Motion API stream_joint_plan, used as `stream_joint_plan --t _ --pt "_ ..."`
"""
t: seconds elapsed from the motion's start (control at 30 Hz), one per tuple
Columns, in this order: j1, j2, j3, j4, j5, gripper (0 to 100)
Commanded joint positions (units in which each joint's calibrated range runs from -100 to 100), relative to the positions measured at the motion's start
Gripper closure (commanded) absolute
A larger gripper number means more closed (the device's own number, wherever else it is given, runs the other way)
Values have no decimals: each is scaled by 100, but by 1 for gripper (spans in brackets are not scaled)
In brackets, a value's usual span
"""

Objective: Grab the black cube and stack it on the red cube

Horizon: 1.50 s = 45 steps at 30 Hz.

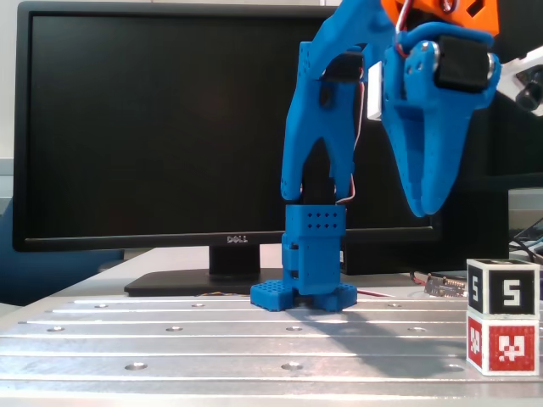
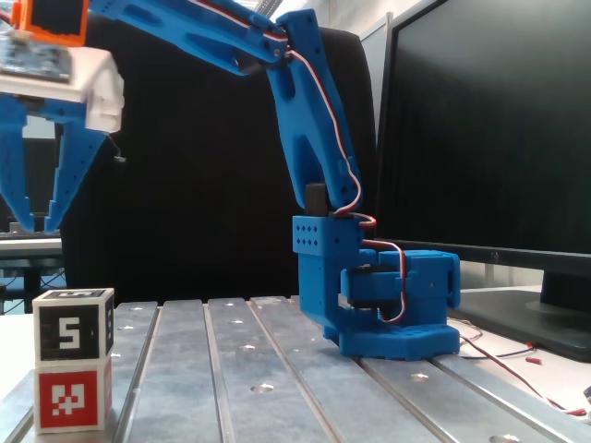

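Black cube (image 2: 74, 325) sits squarely on the red cube (image 2: 72, 397), well below the claw (image 2: 39, 221), which hangs shut and apparently empty. Stacking looks done; next comes retreat only.

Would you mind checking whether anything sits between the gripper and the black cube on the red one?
Nothing visible does: the gripper hangs in open air above the black cube, which sits on the red cube.

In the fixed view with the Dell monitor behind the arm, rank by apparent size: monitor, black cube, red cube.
1. Monitor, by far the largest.
2. Black cube and red cube, stacked, look alike in size; no ranking between them.
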Motion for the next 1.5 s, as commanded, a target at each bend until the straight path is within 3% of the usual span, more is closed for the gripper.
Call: stream_joint_plan --t 0.0,0.43,0.67,1.47 --pt "25 -518 352 -85 -124 97" --pt "328 -3442 4712 -2325 -114 99" --pt "690 -5012 6612 -3009 -114 99" --pt "1782 -9774 10510 -3497 -103 99"
